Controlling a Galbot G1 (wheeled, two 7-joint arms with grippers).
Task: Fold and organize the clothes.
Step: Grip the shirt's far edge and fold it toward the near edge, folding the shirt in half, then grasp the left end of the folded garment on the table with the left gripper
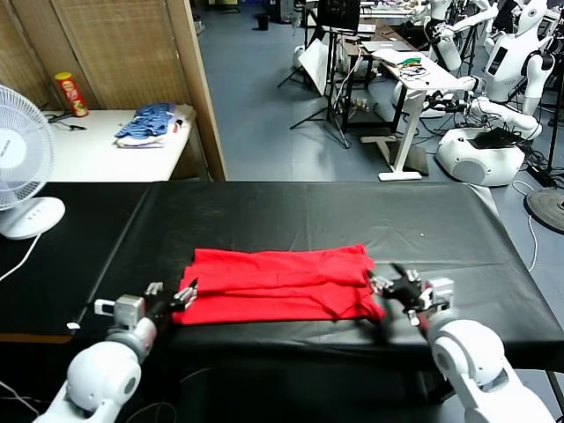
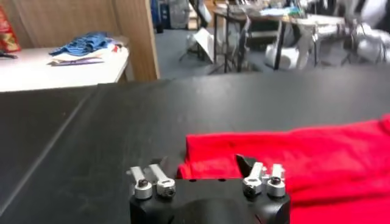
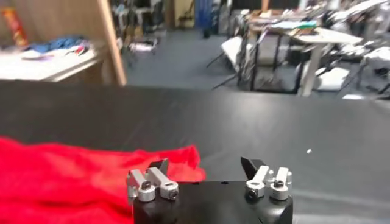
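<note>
The clothes are one bright red T-shirt (image 1: 278,284), folded into a long flat band across the black table (image 1: 308,211) near its front edge. My left gripper (image 1: 187,291) sits low at the shirt's left end and is open. In the left wrist view the red cloth (image 2: 304,158) lies just past the left gripper (image 2: 201,163), and nothing is pinched between its jaws. At the shirt's right end my right gripper (image 1: 389,280) is open too. From the right wrist, the cloth's edge (image 3: 61,176) shows beside one finger of the right gripper (image 3: 204,164).
A white fan (image 1: 18,150) stands at the table's left edge. Behind it a white side table (image 1: 106,154) carries a blue-and-white heap of cloth (image 1: 145,123) and a red can (image 1: 70,92). A wooden partition (image 1: 198,79) rises beside it. Other robots and desks stand far back right.
</note>
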